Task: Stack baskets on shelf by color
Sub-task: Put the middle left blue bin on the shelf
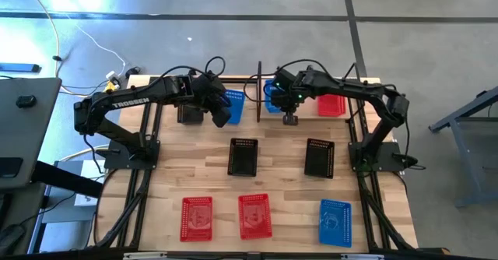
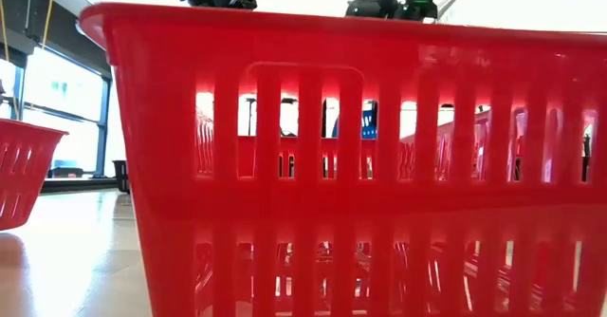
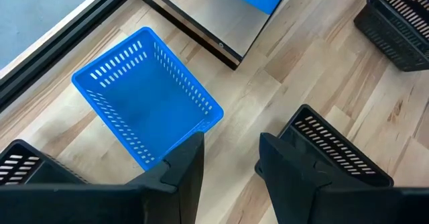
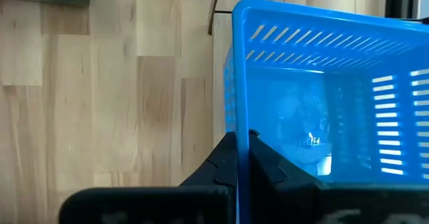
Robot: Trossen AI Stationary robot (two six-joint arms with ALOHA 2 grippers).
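A blue basket (image 4: 322, 83) is in my right gripper (image 4: 239, 153), which is shut on it at the far middle of the table, beside the thin black shelf (image 1: 257, 89). My left gripper (image 3: 231, 163) is open. It hovers just off the corner of a second blue basket (image 3: 147, 96), which rests on its base on the wood, and it touches nothing. In the high view this gripper (image 1: 221, 117) sits left of the shelf. A red basket (image 1: 331, 104) stands far right. My right gripper pinches the blue basket's side wall (image 4: 235, 110) near a corner, just below the rim, with one finger inside the basket and one outside. The fingers lie along the wall's height. Whether the basket is lifted clear, I cannot tell.
Two black baskets (image 1: 243, 156) (image 1: 319, 157) stand mid-table, and another black one (image 1: 191, 112) lies under my left arm. Two red baskets (image 1: 197, 217) (image 1: 255, 215) and a blue one (image 1: 335, 221) line the near edge. A red basket (image 2: 360, 165) fills the low view.
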